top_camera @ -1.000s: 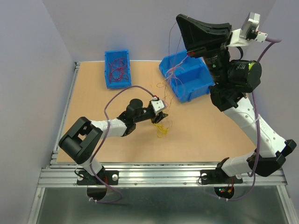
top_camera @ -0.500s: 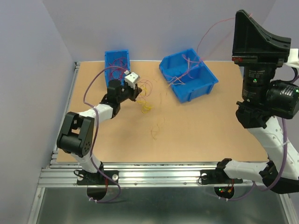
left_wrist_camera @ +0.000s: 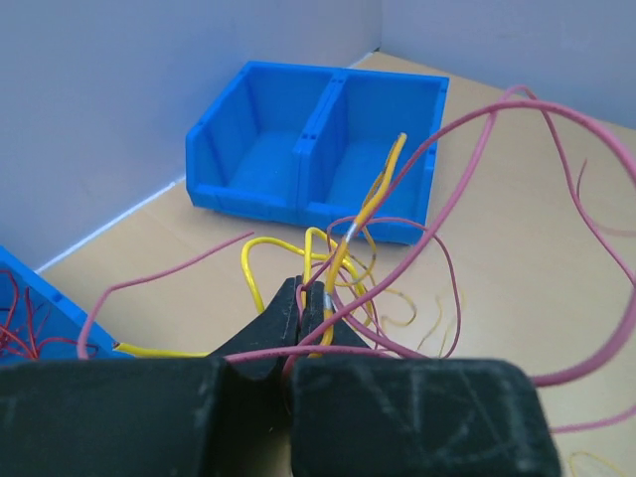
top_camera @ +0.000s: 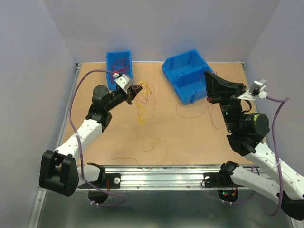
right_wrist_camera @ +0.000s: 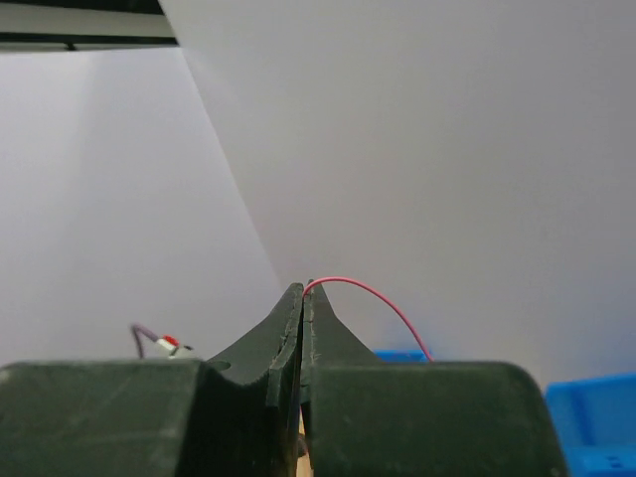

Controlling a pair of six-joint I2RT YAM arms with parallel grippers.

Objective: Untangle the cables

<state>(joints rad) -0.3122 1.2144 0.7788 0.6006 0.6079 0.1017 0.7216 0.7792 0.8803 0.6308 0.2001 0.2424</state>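
My left gripper [top_camera: 137, 88] [left_wrist_camera: 303, 294] hangs above the table's back left, shut on a tangle of yellow and dark red cables [left_wrist_camera: 343, 248]. Yellow loops [top_camera: 144, 93] dangle from it toward the table. My right gripper [top_camera: 206, 76] [right_wrist_camera: 305, 290] is held up near the large blue bin, shut on one thin red cable [right_wrist_camera: 383, 300]. That red strand [top_camera: 195, 114] trails down across the table below it. Loose yellow strands [top_camera: 152, 144] lie on the board in front.
A small blue bin [top_camera: 111, 77] holding red wires stands at the back left. A two-compartment blue bin [top_camera: 187, 76] [left_wrist_camera: 318, 149] sits at the back centre, close to my right gripper. Grey walls enclose the table; a metal rail [top_camera: 161, 169] runs along the near edge.
The left gripper closed on the tangle and carried it from mid-table up toward the back left. The right arm swung right, then down from high, drawing a red strand out.
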